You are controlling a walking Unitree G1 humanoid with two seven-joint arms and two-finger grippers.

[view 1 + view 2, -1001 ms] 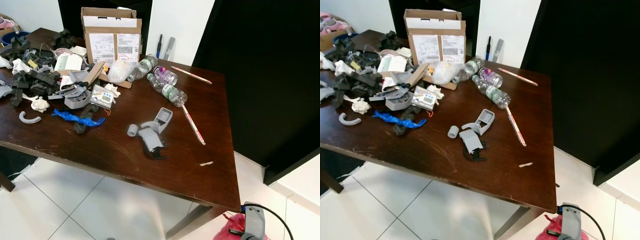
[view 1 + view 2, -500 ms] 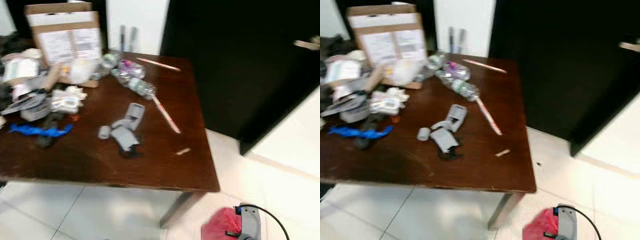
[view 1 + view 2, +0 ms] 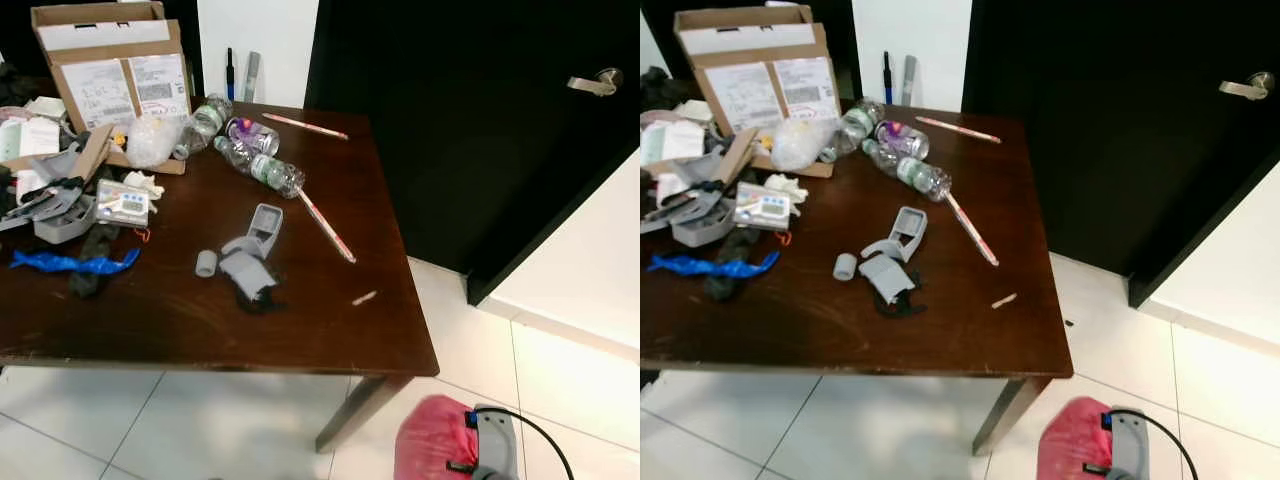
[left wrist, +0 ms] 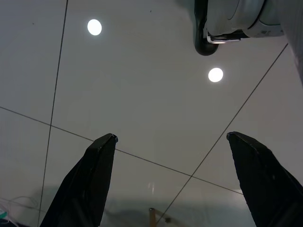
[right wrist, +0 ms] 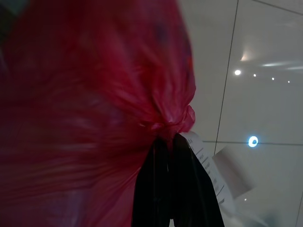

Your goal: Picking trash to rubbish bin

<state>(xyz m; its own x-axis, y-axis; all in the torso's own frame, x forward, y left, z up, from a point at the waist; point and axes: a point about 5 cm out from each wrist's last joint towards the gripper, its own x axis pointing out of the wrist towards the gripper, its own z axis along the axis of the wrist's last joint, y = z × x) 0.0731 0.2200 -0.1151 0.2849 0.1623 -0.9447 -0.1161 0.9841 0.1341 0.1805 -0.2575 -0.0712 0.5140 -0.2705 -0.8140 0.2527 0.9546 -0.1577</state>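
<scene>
A red plastic trash bag (image 3: 428, 448) hangs low at the bottom right, beside the table corner, held at its knotted neck (image 5: 166, 124) by my right gripper (image 5: 166, 141), which is shut on it. The right wrist (image 3: 488, 442) with its black cable sits just right of the bag. My left gripper (image 4: 171, 138) hangs open over the glossy white floor tiles, nothing between its fingers (image 4: 97, 165). On the dark wooden table (image 3: 300, 330) lie plastic bottles (image 3: 262, 170), a grey plastic part (image 3: 250, 255), a blue wrapper (image 3: 65, 263) and other clutter.
A cardboard box (image 3: 105, 65) stands at the table's back left with a pile of grey and black parts (image 3: 50, 195) beside it. A black door (image 3: 480, 120) with a metal handle (image 3: 592, 83) is at the right. White tiled floor (image 3: 560, 370) spreads to the right.
The camera has swung to the right: the table has slid left in view and the door handle has come into sight. The red bag stays low at the right.
</scene>
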